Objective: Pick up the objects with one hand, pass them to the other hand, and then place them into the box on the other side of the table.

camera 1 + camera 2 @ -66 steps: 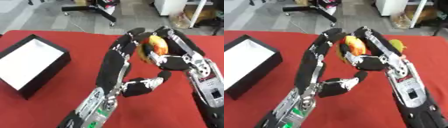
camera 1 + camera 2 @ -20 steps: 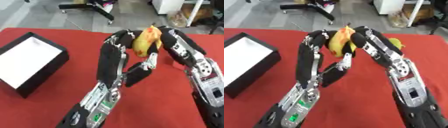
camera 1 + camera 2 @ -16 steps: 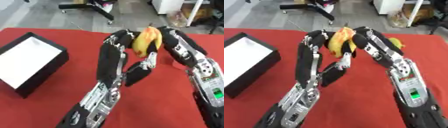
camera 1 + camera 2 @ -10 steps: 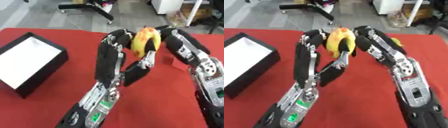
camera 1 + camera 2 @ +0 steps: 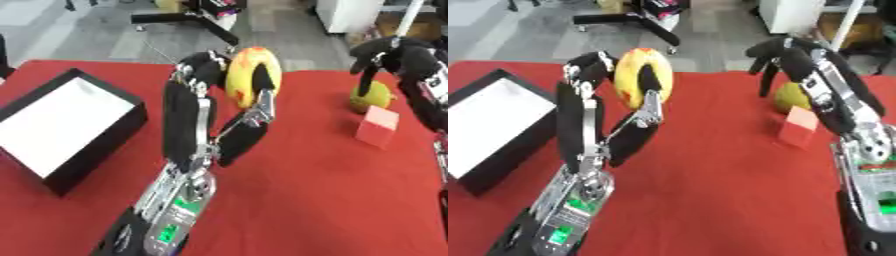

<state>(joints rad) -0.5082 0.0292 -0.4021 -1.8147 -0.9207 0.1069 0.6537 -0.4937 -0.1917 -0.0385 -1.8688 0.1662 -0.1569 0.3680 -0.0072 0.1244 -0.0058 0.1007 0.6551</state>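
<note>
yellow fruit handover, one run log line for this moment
left hand: holds yellow fruit | right hand: open, apart | box: empty
</note>
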